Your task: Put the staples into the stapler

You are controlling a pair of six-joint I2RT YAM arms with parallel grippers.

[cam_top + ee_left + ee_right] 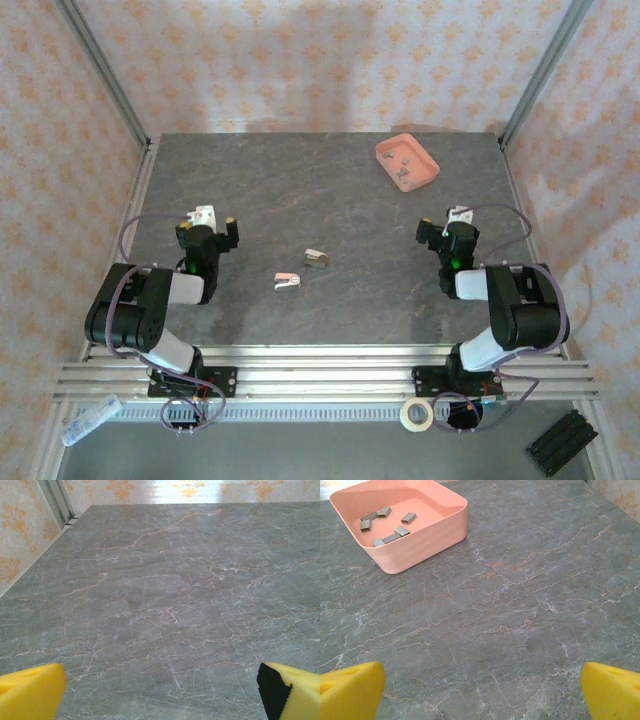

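Yellow foam pads tip the black two-finger left gripper, which sits far to the left of the salmon-pink plastic tray and on its near side. Its fingers are spread wide with nothing between them, only bare grey marbled tabletop ahead.

Next, also left of the tray and nearer the arms, lie two mini staplers close together: a small pink-and-white mini stapler and, closer to the tray, a small grey-and-white mini stapler. Which one is to be loaded I cannot tell.

The tray itself is a shallow rounded-corner dish holding the silvery-grey metal staples, a handful of short strips scattered flat on its floor, some touching, none stacked. Nothing else is in it.

These strips look very light, stiff, slick, and likely to snap apart if bent. Pinching one across its long sides at mid-length, from straight above to clear the tray wall, seems the best hold.

Just on the near side of the tray, slightly right, the yellow-padded black right gripper faces it, fingers fully apart and empty.
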